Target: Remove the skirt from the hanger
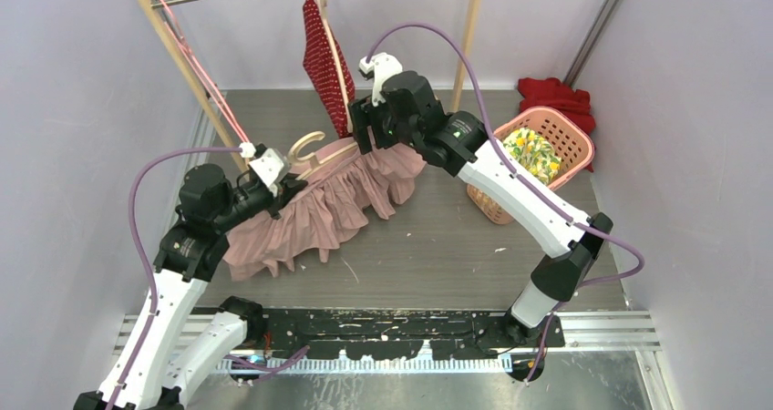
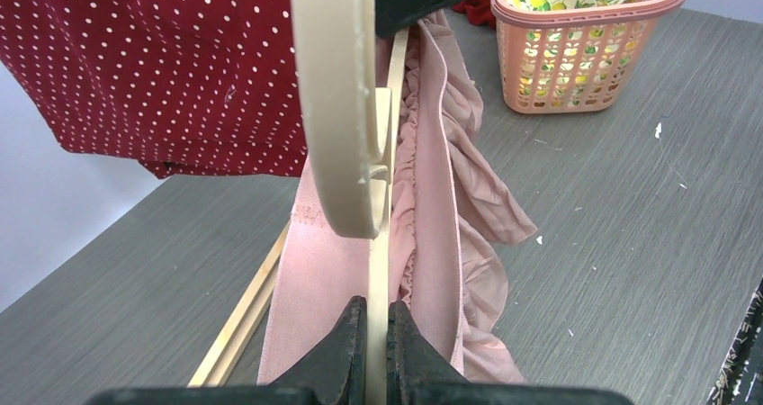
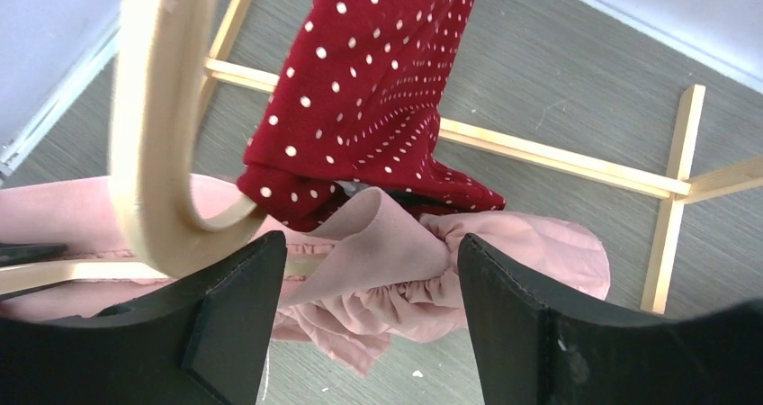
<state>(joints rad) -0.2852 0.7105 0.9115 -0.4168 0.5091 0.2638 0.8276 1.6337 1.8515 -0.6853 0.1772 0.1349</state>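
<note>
A pink ruffled skirt hangs on a cream wooden hanger and droops onto the grey floor. My left gripper is shut on the hanger's bar, with the skirt's waistband beside the fingers. The hanger's hook curves above. My right gripper is open above the skirt's right end; the fabric sits between the fingers, untouched. The hook also shows at the left of the right wrist view.
A red polka-dot garment hangs on the wooden clothes rack just behind the right gripper. A pink basket with a lemon-print cloth stands at the right, a red cloth behind it. The rack's base bars lie on the floor.
</note>
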